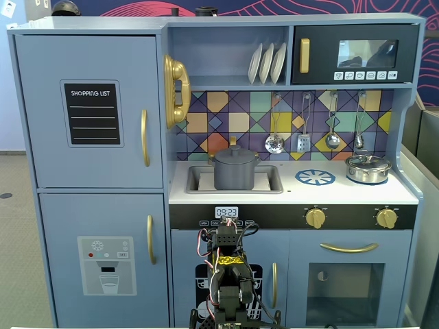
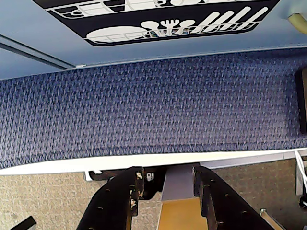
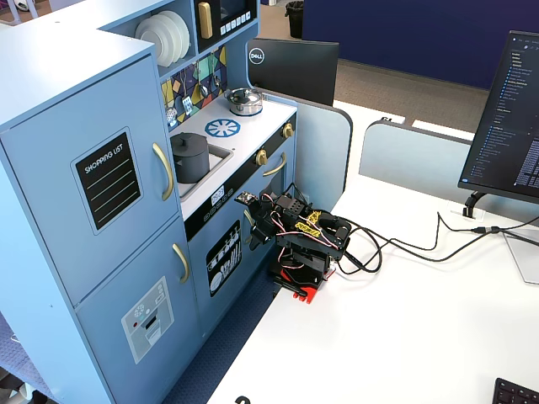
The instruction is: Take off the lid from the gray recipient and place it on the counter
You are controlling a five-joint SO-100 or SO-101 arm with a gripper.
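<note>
The gray recipient stands in the recessed sink of the toy kitchen, with the dark gray lid closed on top. Both also show in the other fixed view, the recipient and the lid. The white counter runs to the right of the sink in this view. My arm is folded low in front of the kitchen, well below the counter. My gripper is open and empty and points down over the table's edge; it also shows in a fixed view.
A shiny silver pot with a glass lid stands at the counter's right end, beside a blue burner circle. Utensils hang on the back wall above. Blue carpet lies between the table and the kitchen. Cables and a monitor are on the table.
</note>
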